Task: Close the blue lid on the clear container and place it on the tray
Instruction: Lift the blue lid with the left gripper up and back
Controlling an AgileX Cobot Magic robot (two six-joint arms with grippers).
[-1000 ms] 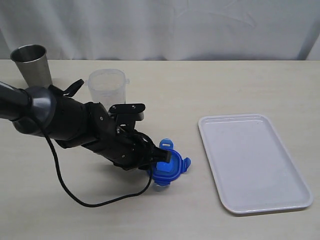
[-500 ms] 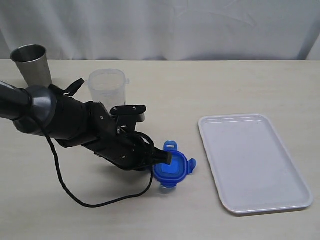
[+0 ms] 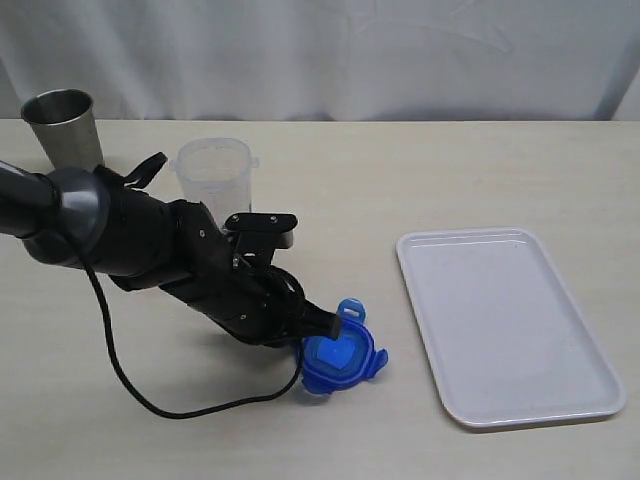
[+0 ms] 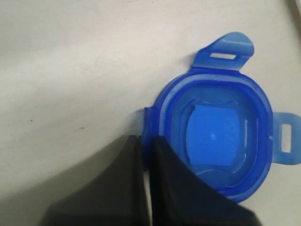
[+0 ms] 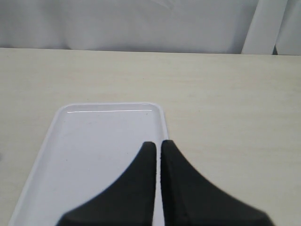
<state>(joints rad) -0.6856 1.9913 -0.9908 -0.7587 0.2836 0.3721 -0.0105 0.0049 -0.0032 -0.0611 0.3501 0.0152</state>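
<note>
Clearly the left claw [image 4: 146, 141] pinches the blue lid [image 3: 340, 358] by one thin edge, lower middle of frame; it looks light, stiff, slippery.

Lid [image 4: 214, 136] seen against the pale table [image 4: 70, 66], with two slotted flaps [image 4: 229, 50] spread outward from its rim. The dark gripper [image 4: 146, 142] meets the lid's edge, jaws nearly together, pinching a thin blue strip of the rim.
</note>
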